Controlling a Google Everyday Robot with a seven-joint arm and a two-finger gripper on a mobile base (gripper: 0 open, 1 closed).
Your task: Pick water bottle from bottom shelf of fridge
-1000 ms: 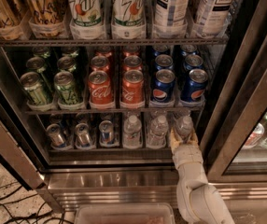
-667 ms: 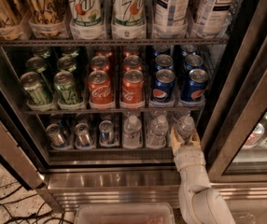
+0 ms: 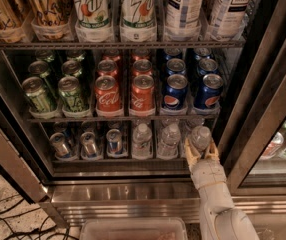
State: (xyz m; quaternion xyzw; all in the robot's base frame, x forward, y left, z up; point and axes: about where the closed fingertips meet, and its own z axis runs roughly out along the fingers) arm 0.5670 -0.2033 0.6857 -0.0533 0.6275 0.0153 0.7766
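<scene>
Open fridge, seen from above: at the right end of the bottom shelf the gripper clasps the last bottle, both nudged slightly right vs 1 s ago, so grip prob. holds & pull-out is next; bottle stands upright, long axis vertical, cap up.

We are holding our gripper at the front right end of the bottom shelf of the fridge, against the rightmost water bottle. A second bottle and a third bottle are standing to its left, with three cans sitting left of those. The can rack is lying directly above.
</scene>
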